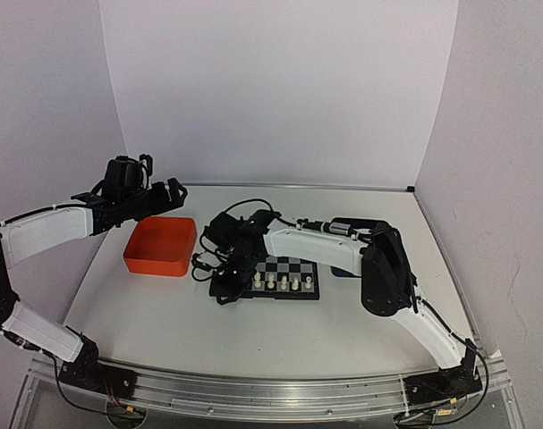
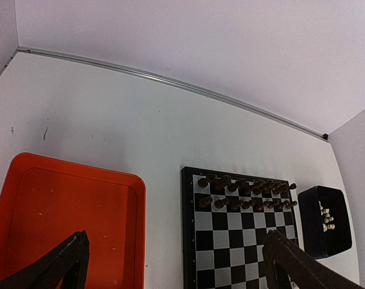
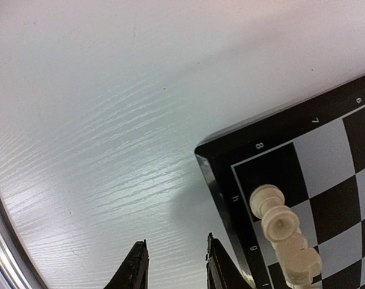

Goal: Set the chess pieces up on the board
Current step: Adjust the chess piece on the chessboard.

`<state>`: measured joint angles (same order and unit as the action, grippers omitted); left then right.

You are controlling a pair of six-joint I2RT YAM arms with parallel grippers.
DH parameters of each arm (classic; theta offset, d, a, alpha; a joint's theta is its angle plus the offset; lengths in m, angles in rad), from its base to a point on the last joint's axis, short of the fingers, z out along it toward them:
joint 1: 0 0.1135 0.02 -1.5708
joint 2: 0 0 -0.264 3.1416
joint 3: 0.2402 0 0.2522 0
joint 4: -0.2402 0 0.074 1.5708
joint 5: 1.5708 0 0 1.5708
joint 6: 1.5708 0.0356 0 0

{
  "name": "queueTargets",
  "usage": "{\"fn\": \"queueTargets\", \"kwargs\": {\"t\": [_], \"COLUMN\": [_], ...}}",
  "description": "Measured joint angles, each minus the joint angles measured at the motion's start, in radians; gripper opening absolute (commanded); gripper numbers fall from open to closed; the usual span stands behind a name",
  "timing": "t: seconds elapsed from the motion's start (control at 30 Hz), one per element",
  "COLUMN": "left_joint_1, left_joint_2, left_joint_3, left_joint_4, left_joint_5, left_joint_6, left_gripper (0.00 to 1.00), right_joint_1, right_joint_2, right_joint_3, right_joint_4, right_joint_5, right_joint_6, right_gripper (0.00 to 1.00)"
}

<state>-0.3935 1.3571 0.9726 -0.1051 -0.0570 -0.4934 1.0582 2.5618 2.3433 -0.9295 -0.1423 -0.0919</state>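
Note:
The board (image 1: 291,265) lies mid-table, and a row of cream chess pieces (image 1: 283,282) stands along its near edge. In the right wrist view, the cream chess pieces (image 3: 281,224) stand in a line by the board's (image 3: 230,152) corner. My right gripper (image 3: 173,268) hangs over bare table just left of that corner, jaws apart with nothing between them. From above, the right gripper (image 1: 224,284) is at the board's left end. My left gripper (image 1: 171,191) hovers wide open over the orange tray (image 1: 161,246). More cream pieces (image 2: 326,217) lie in the dark blue tray (image 2: 326,244).
Black pieces (image 2: 245,194) fill the two far rows of the board (image 2: 230,241). The orange tray (image 2: 62,211) sits left of the board and looks empty but for specks. White walls close in the table at the back and both sides. The right arm partly hides the dark blue tray from above.

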Motion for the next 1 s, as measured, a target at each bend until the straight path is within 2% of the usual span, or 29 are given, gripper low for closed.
{"fn": "queueTargets", "kwargs": {"t": [0.57,1.0], "left_joint_1": [0.000,0.000], "left_joint_2": [0.000,0.000], "left_joint_3": [0.000,0.000], "left_joint_4": [0.000,0.000], "left_joint_5": [-0.008,-0.007], "left_joint_6": [0.001,0.001], "left_gripper": [1.00,1.00], "right_joint_1": [0.022,0.020], "right_joint_2": [0.007,0.028], "right_joint_3": [0.062,0.063], "right_joint_4": [0.024,0.030], "right_joint_5": [0.076,0.073], "right_joint_6": [-0.024,-0.043], "right_gripper": [0.31,0.30]}}
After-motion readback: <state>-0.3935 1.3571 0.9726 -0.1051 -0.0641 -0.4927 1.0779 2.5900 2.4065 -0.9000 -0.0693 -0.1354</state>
